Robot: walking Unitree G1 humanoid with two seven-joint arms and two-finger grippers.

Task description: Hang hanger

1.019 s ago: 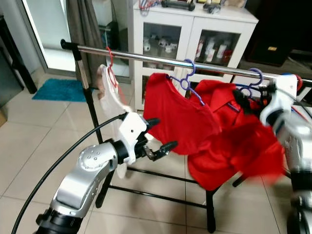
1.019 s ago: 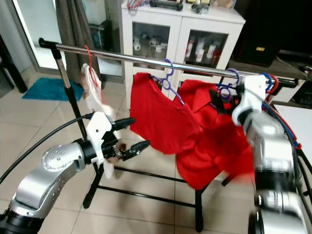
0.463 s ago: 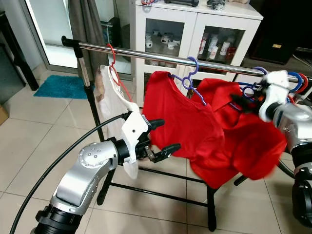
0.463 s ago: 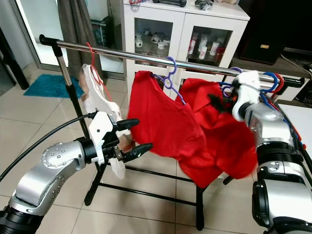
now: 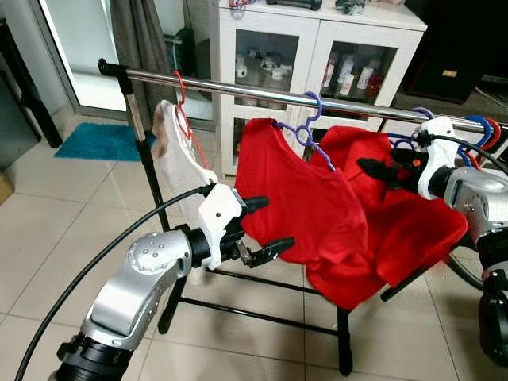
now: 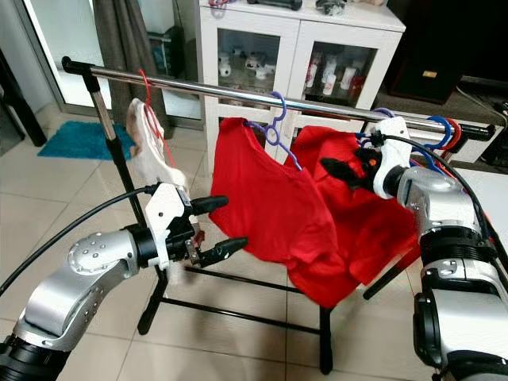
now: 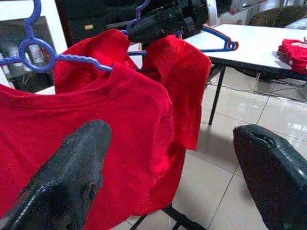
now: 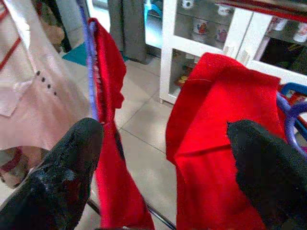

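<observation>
Left eye view: both grippers, left gripper [image 5: 264, 228] and right gripper [image 5: 379, 169], spread wide beside red shirts [image 5: 298, 198] on the rail [image 5: 238, 88].

Red shirts [image 5: 302, 206], purple hanger [image 5: 305, 127], red hanger [image 5: 182, 107], pale garment [image 5: 176, 163], teal mat [image 5: 95, 145].

Purple hanger [image 5: 409, 139] with red shirt [image 5: 405, 222] hooked on rail [image 5: 238, 89].

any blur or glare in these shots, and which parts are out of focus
Left eye view: mostly sharp, glare streaks along the chrome rail, bright washed-out doorway at top left. Right eye view: the white garment looks slightly soft. Left wrist view: the left tool fingers loom dark and soft up close, the red shirt clearer. Right wrist view: the right tool fingers blurred, the cabinet behind soft.
</observation>
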